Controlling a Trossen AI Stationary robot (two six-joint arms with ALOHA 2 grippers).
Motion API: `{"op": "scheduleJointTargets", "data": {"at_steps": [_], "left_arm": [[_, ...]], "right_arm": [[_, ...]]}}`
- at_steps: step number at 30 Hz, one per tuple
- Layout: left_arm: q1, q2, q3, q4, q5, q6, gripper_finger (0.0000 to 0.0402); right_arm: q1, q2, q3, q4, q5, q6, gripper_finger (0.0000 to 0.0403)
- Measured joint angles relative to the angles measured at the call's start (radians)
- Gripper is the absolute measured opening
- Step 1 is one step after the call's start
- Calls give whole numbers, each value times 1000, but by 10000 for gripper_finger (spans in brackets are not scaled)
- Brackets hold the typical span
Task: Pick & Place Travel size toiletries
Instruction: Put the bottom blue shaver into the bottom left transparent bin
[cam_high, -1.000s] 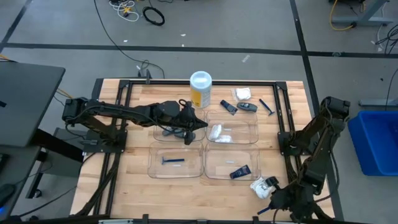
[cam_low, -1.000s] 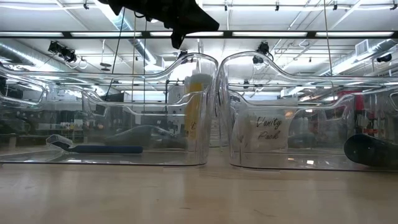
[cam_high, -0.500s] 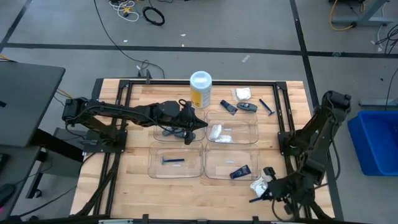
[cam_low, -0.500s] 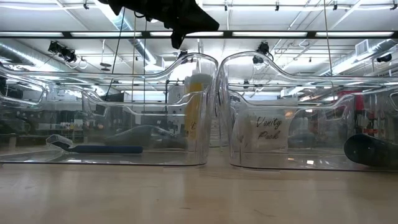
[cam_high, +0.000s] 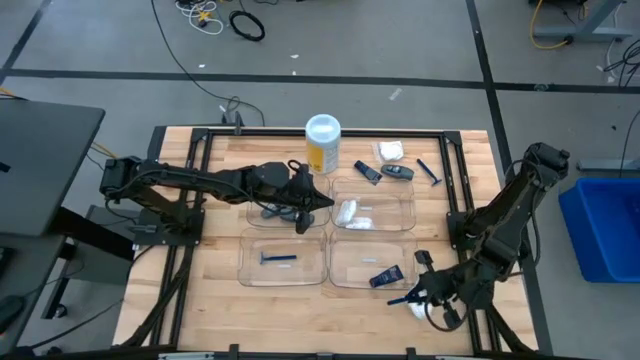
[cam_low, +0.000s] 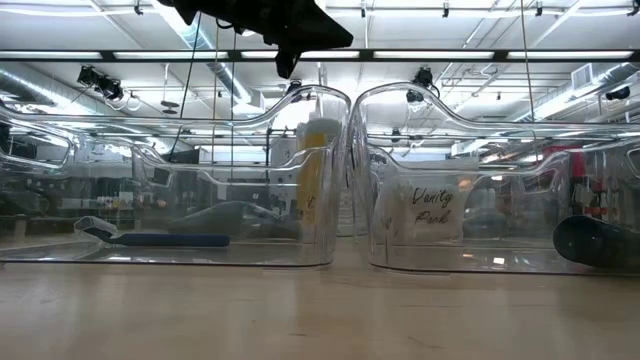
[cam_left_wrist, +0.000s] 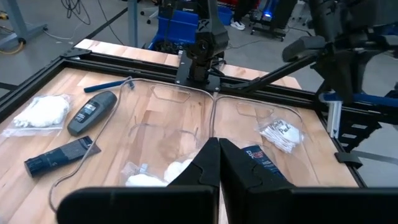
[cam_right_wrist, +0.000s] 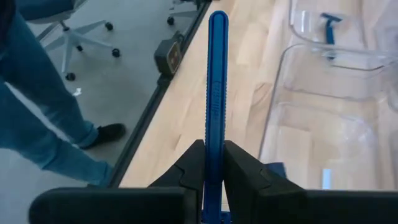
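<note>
My right gripper (cam_high: 415, 293) hangs over the table's near right part, just past the near-right tray (cam_high: 345, 262), shut on a thin blue razor (cam_high: 398, 298). Beside it on the wood lies a white packet (cam_high: 420, 308). My left gripper (cam_high: 312, 203) hovers shut and empty above the far-left tray (cam_high: 255, 210). The trays hold a blue razor (cam_high: 278, 258), a dark blue tube (cam_high: 386, 276), a white packet (cam_high: 350, 212) and a grey stick (cam_high: 275, 212). Along the far edge lie a dark tube (cam_high: 366, 172), a grey stick (cam_high: 397, 172), a packet (cam_high: 390, 151) and a razor (cam_high: 430, 172). My right gripper pinches the razor's ribbed handle (cam_right_wrist: 216, 134) between its two fingers (cam_right_wrist: 193, 168). The fingers lie along the handle, which sticks out straight ahead of them to its rounded free end (cam_right_wrist: 217, 17). The gripper slants downward, and the razor is lifted clear of the table.
Four clear trays sit in a two-by-two block at mid-table. A tall yellow canister with a white lid (cam_high: 322, 143) stands behind them. A black frame (cam_high: 455, 200) rims the table. A person's legs (cam_right_wrist: 43, 106) stand on the floor past the table's edge.
My right gripper has risen from the near right corner and swung toward the table's left, nearer the near-right tray, tipping up toward level as it went. The blue razor has come up with it, clear of the table; the white packet stays on the wood.
</note>
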Motion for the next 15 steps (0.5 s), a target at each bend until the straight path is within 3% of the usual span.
{"op": "scheduleJointTargets", "data": {"at_steps": [5, 15], "left_arm": [[0, 0, 0, 0, 19, 0, 2], [0, 0, 0, 0, 43, 0, 2]], "right_arm": [[-41, -42, 0, 0, 23, -58, 46], [-173, -171, 0, 21, 213, -194, 45]]}}
